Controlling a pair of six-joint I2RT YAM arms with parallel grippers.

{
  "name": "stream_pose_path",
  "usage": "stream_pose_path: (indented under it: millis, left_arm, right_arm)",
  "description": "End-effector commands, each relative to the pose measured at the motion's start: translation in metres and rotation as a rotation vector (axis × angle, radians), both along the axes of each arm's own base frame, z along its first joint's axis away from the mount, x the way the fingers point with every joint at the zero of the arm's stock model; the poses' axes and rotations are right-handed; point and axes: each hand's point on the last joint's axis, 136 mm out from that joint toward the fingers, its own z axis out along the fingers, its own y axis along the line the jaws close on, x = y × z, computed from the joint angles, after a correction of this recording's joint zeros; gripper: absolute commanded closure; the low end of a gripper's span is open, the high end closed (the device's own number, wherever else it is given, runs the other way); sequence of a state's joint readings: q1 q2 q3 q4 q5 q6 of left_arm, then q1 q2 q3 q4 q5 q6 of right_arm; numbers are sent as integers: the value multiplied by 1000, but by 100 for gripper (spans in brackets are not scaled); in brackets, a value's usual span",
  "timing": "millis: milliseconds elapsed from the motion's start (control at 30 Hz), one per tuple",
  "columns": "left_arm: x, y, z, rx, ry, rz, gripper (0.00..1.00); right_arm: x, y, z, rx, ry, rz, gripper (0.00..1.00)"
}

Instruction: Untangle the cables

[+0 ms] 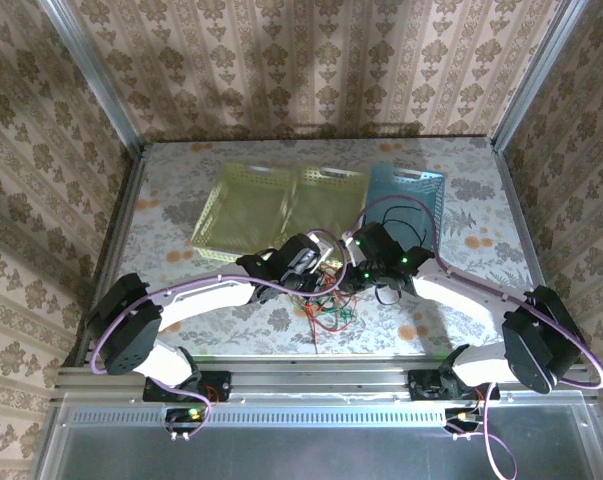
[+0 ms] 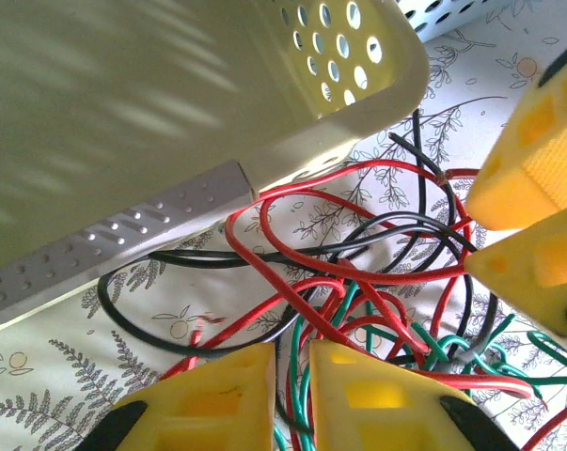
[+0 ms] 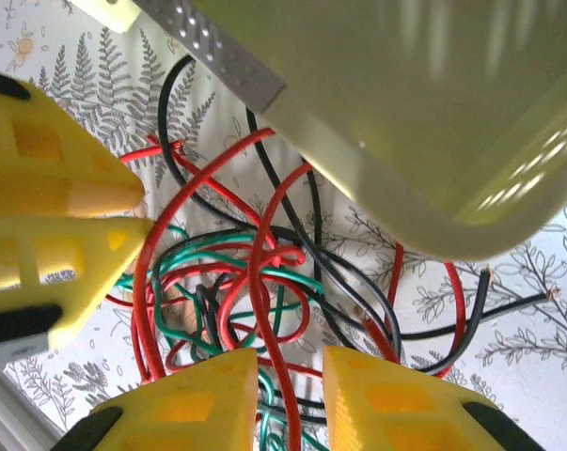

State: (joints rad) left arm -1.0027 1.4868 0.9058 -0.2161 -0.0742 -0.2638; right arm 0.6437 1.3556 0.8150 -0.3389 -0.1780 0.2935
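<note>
Two robot arms work a knot of wire: the left fingers (image 2: 217,399) stand almost together, closing on green and black strands of the cables (image 2: 386,324) that run through the narrow gap between them. The right fingers (image 3: 396,399) stand slightly apart, and a red strand passes loosely between their tips, unpinched. The red, green and black tangle lies on the floral surface (image 2: 39,385) directly ahead of both pairs of fingers, its far loops tucked under the rim of a yellow basket (image 2: 170,103) just beyond. The step appears to be the early pulling-apart, with one black cable already apart in the blue basket. The next move likely calls for the right fingers to close on one strand and draw away from the left, clear of the basket edge.
</note>
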Motion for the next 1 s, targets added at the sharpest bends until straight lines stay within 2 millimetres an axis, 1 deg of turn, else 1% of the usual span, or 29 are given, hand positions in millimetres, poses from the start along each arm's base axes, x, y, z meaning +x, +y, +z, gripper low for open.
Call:
stream_pose_path:
  millis: [0,67,167,267,333,433,500,633,667,700,733,833,967]
  left_arm:
    - [-1,-4,4,2,-3,-17,81]
    - [-1,-3,4,5,0,-16,83]
    - [-2,-1,2,13,7,-9,84]
    - [-3,3,0,25,11,5,88]
    - [-3,6,0,30,11,17,89]
    - [-4,10,-1,39,19,26,92]
    - [-6,11,-2,47,23,31,93]
    - [-8,15,-8,71,37,39,98]
    - [-9,16,-9,80,40,43,100]
    - [-9,18,-10,92,42,45,100]
    - [-10,18,-12,101,46,46,100]
    - [-11,19,-15,127,46,47,100]
    - [-12,21,-18,153,48,52,100]
  right_arm:
    - [7,8,10,18,-9,19,72]
    - [5,9,10,12,-8,32,72]
    - [-2,14,13,-1,-8,73,71]
    - [-14,18,11,-18,9,119,71]
    - [-23,19,6,-27,30,138,71]
    - [-37,23,1,2,73,168,72]
    - [-43,24,-2,19,95,173,72]
    - [-39,17,-16,-18,105,137,73]
    - [-39,17,-16,-16,106,136,73]
    - [-39,18,-23,-27,129,138,73]
    - [-39,19,-25,-28,138,135,73]
    - [-35,19,-31,-43,138,121,73]
    - [-28,13,-36,-75,127,90,73]
